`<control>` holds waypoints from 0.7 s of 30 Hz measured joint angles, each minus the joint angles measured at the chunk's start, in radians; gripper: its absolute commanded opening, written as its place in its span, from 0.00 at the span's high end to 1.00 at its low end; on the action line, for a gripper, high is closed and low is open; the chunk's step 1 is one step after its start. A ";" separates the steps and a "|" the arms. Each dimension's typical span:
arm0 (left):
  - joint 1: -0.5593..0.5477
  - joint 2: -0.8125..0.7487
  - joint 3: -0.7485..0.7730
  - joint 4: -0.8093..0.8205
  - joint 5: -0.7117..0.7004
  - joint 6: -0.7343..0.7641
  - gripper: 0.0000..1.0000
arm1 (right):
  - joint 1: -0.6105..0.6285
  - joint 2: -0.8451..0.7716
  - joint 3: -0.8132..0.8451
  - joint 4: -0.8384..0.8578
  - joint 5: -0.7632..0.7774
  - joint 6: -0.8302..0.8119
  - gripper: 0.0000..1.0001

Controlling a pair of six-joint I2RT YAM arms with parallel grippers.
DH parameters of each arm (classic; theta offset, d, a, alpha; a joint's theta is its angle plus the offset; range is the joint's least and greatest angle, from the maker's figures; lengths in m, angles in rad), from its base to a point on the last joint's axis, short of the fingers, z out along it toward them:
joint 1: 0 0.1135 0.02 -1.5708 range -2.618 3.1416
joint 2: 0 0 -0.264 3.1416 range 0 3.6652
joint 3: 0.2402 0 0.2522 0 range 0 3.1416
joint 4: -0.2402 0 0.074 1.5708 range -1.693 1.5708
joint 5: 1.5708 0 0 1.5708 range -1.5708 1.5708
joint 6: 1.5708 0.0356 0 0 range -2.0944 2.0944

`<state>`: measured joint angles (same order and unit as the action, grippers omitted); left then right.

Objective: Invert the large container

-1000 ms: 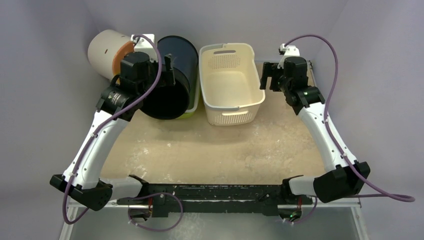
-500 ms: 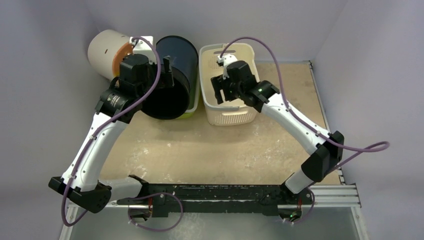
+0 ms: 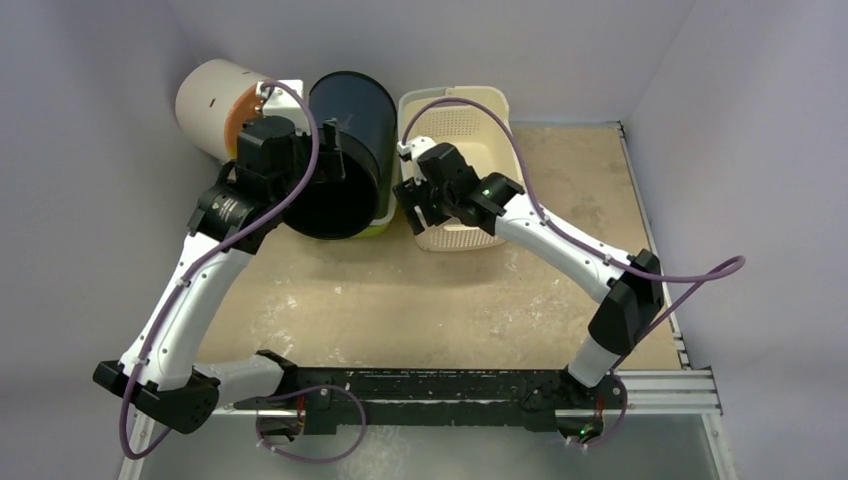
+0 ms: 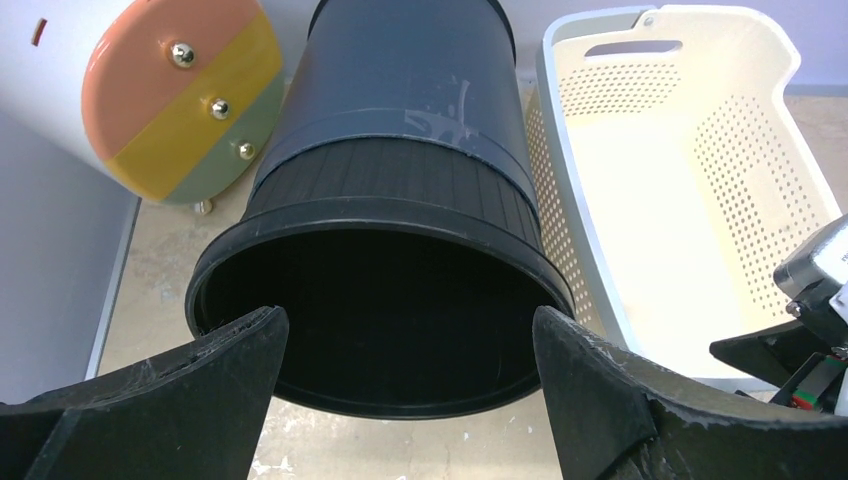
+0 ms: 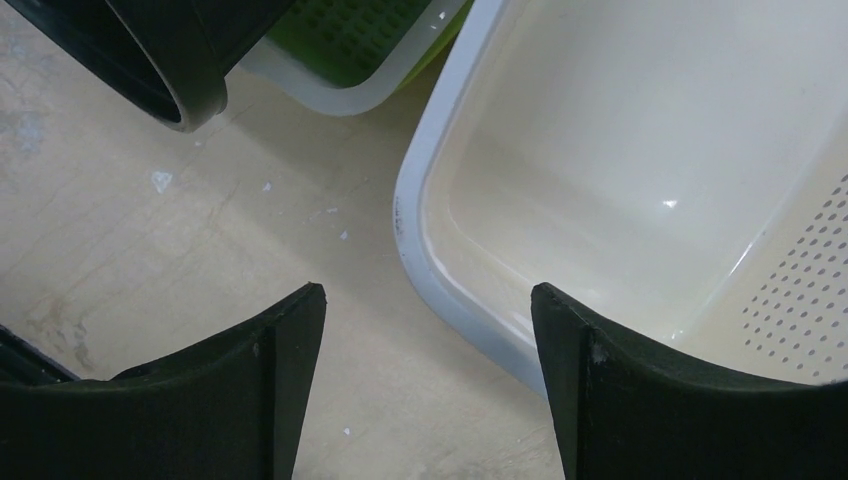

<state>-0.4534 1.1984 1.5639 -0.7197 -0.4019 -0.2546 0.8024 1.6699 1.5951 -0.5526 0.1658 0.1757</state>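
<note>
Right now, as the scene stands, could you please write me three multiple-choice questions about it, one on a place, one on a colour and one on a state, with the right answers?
1. Where does the right gripper hover?
A) far out to the right, away from all containers
B) over the near left corner of the cream basket
C) low down, by the near edge

2. What colour is the small basket under the dark bin?
A) red
B) blue
C) green

3. How does the dark bin lie?
A) tipped over, its open mouth towards the near side
B) upright, mouth up
C) upside down, mouth down

Answers:
1 B: in the right wrist view its open jaws stand to either side of that corner's rim.
2 C: green mesh shows beneath the bin's rim.
3 A: the left wrist view looks straight into its mouth.
</note>
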 measured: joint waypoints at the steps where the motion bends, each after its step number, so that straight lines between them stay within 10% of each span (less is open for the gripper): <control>1: 0.000 -0.002 -0.005 0.000 -0.001 0.000 0.07 | 0.003 0.001 0.000 0.000 -0.002 -0.002 0.21; 12: 0.000 -0.013 -0.024 -0.001 -0.014 0.000 0.07 | 0.005 0.084 -0.014 0.030 0.008 -0.013 0.28; 21: 0.000 -0.015 -0.024 -0.003 -0.014 0.002 0.07 | 0.003 0.104 -0.017 0.066 0.014 -0.033 0.77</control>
<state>-0.4534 1.1831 1.5402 -0.7223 -0.4164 -0.2527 0.8051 1.7741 1.5780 -0.4866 0.1799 0.1429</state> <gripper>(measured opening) 0.928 0.403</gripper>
